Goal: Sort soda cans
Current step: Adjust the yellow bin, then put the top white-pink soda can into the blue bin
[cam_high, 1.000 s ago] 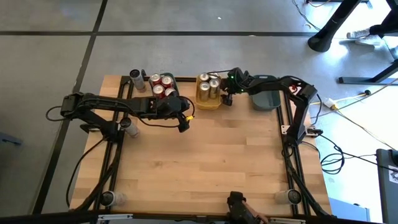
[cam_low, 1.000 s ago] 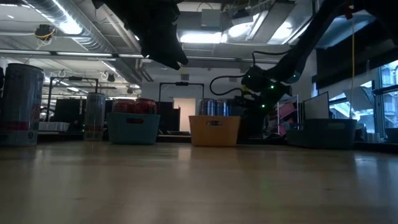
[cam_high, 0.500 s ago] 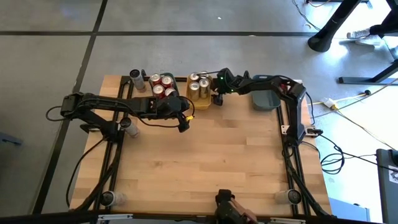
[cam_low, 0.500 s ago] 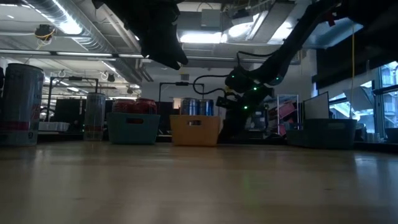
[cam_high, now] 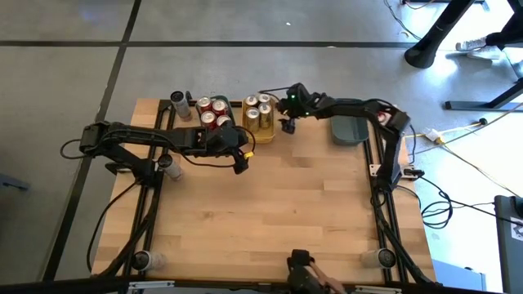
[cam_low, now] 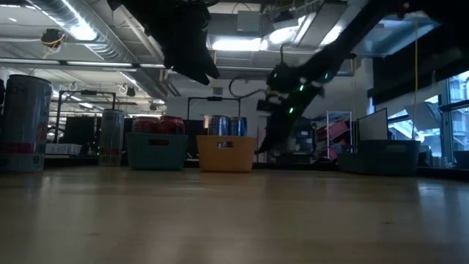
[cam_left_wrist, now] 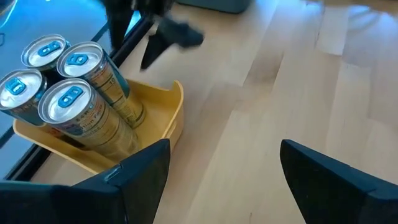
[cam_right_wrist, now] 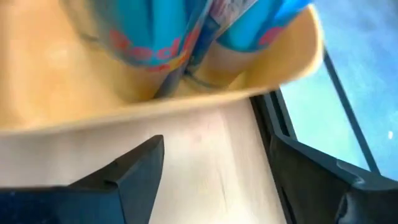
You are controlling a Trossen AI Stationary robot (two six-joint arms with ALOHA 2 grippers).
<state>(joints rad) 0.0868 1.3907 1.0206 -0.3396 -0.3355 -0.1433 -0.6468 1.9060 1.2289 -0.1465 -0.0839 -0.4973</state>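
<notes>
Your right gripper [cam_high: 285, 124] is with fingers spread just right of the yellow tray [cam_high: 263, 135] holding the gold cans [cam_high: 258, 112] at the counter's far edge, lifting away after nudging it, while your left gripper [cam_high: 241, 159], fingers spread, waits nearby beside the red cans [cam_high: 212, 113].

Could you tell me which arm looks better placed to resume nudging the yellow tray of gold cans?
Probably the right: its open gripper is right beside the yellow tray of gold cans. The left gripper, also open, hangs nearer the table's middle.
</notes>
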